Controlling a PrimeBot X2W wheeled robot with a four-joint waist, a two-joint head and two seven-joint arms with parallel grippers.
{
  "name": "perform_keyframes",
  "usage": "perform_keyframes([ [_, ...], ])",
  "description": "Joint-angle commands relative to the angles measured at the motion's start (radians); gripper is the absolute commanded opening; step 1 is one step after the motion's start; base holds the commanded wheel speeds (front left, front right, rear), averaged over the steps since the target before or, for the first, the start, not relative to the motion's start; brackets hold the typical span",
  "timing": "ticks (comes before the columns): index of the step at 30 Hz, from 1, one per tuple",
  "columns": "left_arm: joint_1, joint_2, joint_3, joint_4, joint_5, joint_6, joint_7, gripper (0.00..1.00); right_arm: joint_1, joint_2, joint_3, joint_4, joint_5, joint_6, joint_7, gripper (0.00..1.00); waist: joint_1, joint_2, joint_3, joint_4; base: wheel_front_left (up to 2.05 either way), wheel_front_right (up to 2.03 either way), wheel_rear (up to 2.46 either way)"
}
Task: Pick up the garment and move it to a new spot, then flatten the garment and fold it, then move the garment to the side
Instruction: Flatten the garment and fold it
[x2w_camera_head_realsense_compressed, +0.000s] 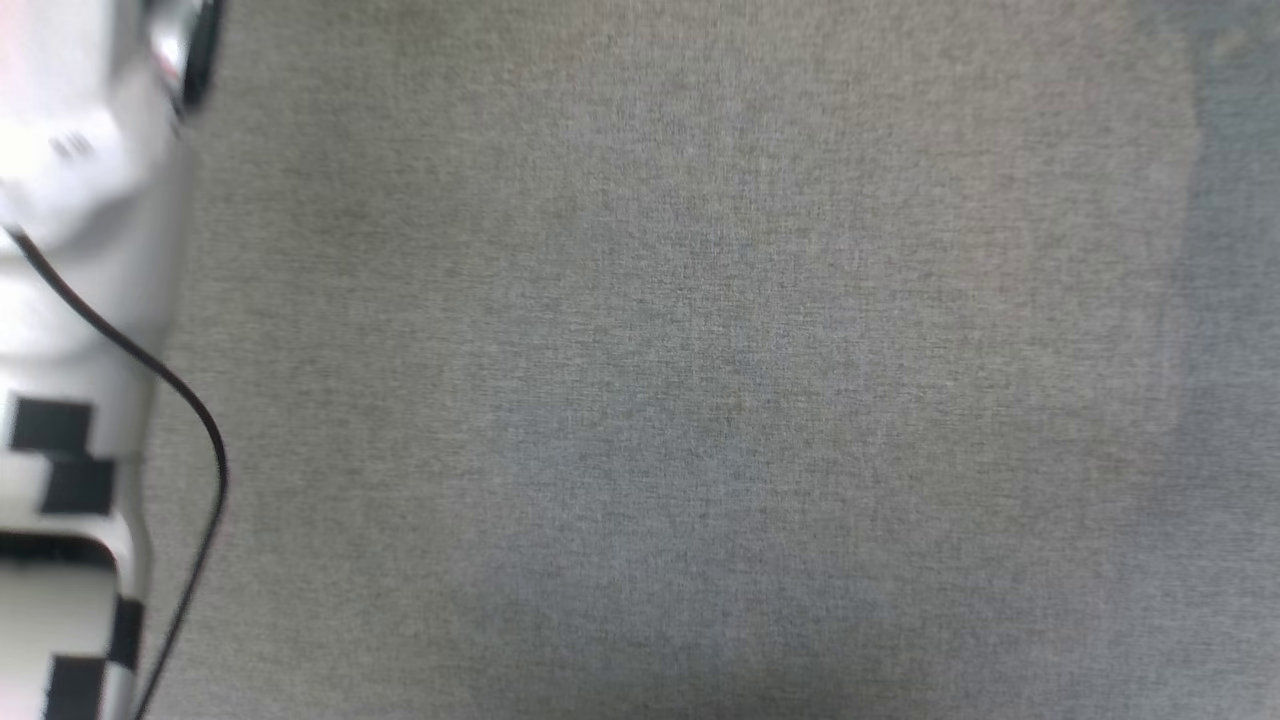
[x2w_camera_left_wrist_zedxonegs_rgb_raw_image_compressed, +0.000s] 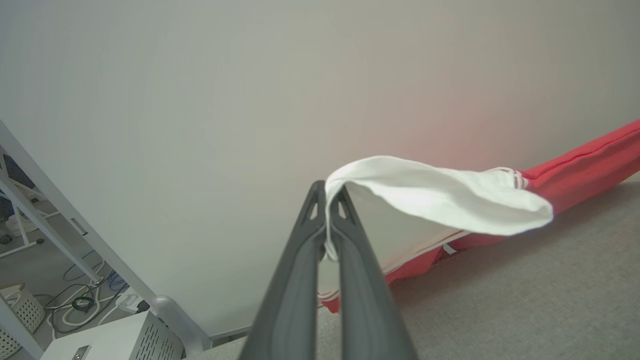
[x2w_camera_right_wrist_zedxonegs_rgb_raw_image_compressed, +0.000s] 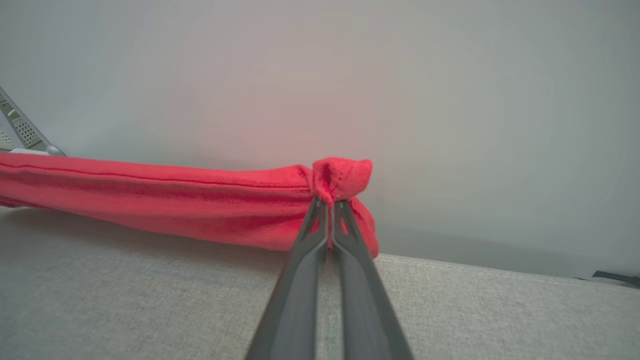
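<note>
Left pincer (x2w_camera_left_wrist_zedxonegs_rgb_raw_image_compressed: 330, 192), right pincer (x2w_camera_right_wrist_zedxonegs_rgb_raw_image_compressed: 330, 202): garment (x2w_camera_right_wrist_zedxonegs_rgb_raw_image_compressed: 150, 200) between

Our left gripper (x2w_camera_left_wrist_zedxonegs_rgb_raw_image_compressed: 327, 200): long dark fingers pressed together, tips pinching garment (x2w_camera_left_wrist_zedxonegs_rgb_raw_image_compressed: 440, 200). Our right gripper (x2w_camera_right_wrist_zedxonegs_rgb_raw_image_compressed: 330, 205): fingers likewise clamped, tips biting garment fold. Our pale forearm (x2w_camera_head_realsense_compressed: 90, 250) lies along head view's left edge.

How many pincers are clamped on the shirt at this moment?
2. The left pincer pinches the white sleeve of the shirt; the right pincer pinches a bunched red corner.
</note>
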Motion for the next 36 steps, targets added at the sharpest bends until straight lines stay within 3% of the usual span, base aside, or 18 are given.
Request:
perform_keyframes([
  [1,0.061,-0.008,-0.006,-0.003,-0.009,0.000,-0.006,0.00,0.055,-0.004,0.011,0.001,0.022,-0.008,-0.008,0.00,0.0001,0.0000,-0.109,0.016,0.00,0.00,0.00],
  [8,0.337,-0.014,-0.060,0.003,-0.051,-0.012,0.024,0.00,0.297,-0.009,0.065,-0.031,0.128,-0.008,-0.010,0.00,0.0001,0.0000,-0.252,0.031,0.00,0.00,0.00],
  [14,0.604,0.018,-0.099,-0.046,-0.120,-0.021,0.087,0.00,0.530,-0.020,0.095,-0.052,0.232,-0.008,-0.007,0.00,0.0001,0.0000,-0.376,0.043,0.00,0.00,0.00],
  [21,0.773,0.044,-0.116,-0.106,-0.170,-0.023,0.114,0.00,0.704,-0.006,0.077,-0.062,0.322,-0.008,-0.005,0.00,0.0001,0.0000,-0.465,0.047,0.00,0.00,0.00],
  [29,0.970,0.093,-0.125,-0.171,-0.255,-0.025,0.176,0.00,0.858,0.008,0.086,-0.111,0.344,-0.008,0.028,0.00,0.0001,0.0000,-0.573,0.024,0.00,0.00,0.00],
  [33,1.074,0.091,-0.100,-0.224,-0.383,-0.028,0.239,0.00,0.941,-0.002,0.083,-0.158,0.364,-0.008,0.065,0.00,0.0001,0.0000,-0.619,0.017,0.00,0.00,0.00],
  [36,1.143,0.131,-0.109,-0.282,-0.403,-0.025,0.288,0.00,1.014,-0.011,0.070,-0.202,0.396,-0.008,0.108,0.00,0.0001,0.0000,-0.653,0.015,0.00,0.00,0.00],
])
